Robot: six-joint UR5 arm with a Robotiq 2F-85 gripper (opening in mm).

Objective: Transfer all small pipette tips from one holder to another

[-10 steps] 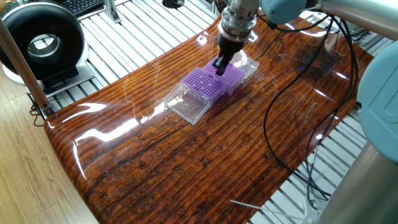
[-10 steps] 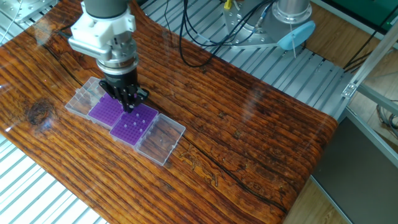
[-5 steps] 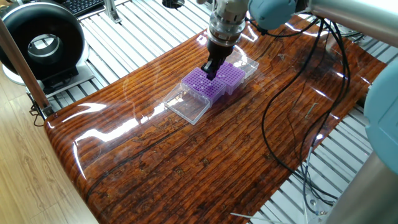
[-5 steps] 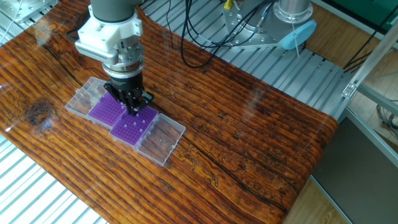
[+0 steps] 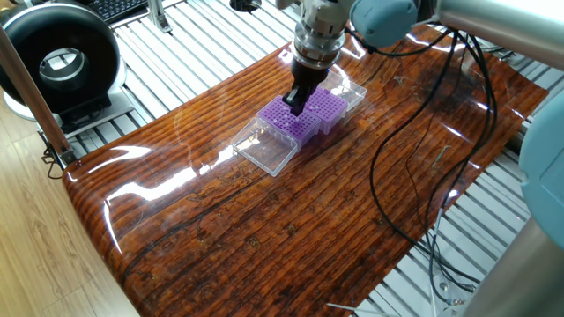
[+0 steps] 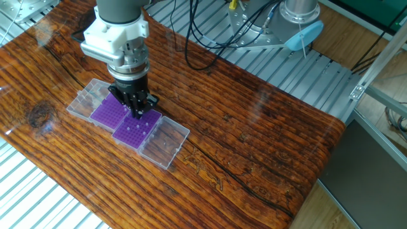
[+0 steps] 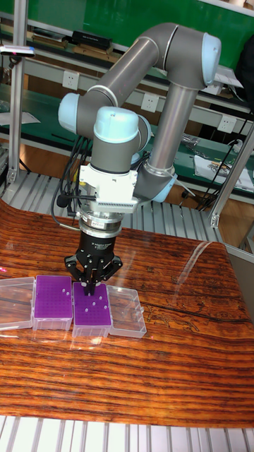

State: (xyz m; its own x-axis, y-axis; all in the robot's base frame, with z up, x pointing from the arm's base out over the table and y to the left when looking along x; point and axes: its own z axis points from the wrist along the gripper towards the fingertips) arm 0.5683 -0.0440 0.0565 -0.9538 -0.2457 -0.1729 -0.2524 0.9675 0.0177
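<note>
Since 1.0 s ago, the gripper (image 6: 137,112) has been shifted from near the shared seam of the 2 racks to over the rack with tips; over the last 0.5 s the shift has been slight, which is judged to be a final lining-up over a hole or a tip.

In the tall fixed view, the gripper (image 7: 89,286) is seen with its fingers drawn close together and pointing straight down, its tips just above the inner back corner of the rack with tips (image 7: 92,308). Whether a tip is pinched between them cannot be told: any tip there is too small to make out.

The rack with tips (image 6: 137,129) shows a few pale dots scattered over its grid. The second rack (image 6: 108,112) lies touching it on the other side and only a few pale dots can be made out on it. Each clear lid (image 6: 165,144) is folded flat outward on the wooden table (image 6: 254,146).

From one fixed view, the gripper (image 5: 296,101) is placed over the rack with tips (image 5: 323,107), beside its seam with the second rack (image 5: 284,121). Most of the transfer is judged to remain.
</note>
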